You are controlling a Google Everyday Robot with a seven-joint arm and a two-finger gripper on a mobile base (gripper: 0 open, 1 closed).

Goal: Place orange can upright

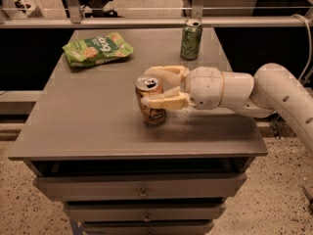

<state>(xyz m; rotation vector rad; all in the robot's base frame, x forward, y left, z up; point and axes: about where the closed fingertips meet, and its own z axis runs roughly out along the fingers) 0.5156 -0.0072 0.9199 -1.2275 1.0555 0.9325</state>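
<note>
A: Position of the orange can?

B: Around the middle of the table, somewhat toward the near edge. It stands with the pull-tab end up. Its base looks to meet the tabletop, but I cannot tell whether its full weight is down.

A: Pincer?

B: The pincer reaches in from the right on the white arm and is opening around the orange can. One finger crosses the can's near side just below the rim. The other sits behind its far side, at the top.

A: Step in hand?

B: My reading is set-down and let-go. The can appears upright or very nearly so, so the task looks close to done.

A: How to do it well?

B: Make sure the base sits flat before letting go. Part both fingers evenly, and only enough to clear, so neither drags the rim. Then draw back level toward the right, away from the can. The grip is high on the can, so a sideways nudge there would tip it easily.

A: Neighbours?

B: A green can stands upright toward the far edge, and a green snack bag lies at far left. Both are well apart from the orange can and out of the way of a rightward retreat. The main risk is a toppled can rolling off the near edge.
</note>
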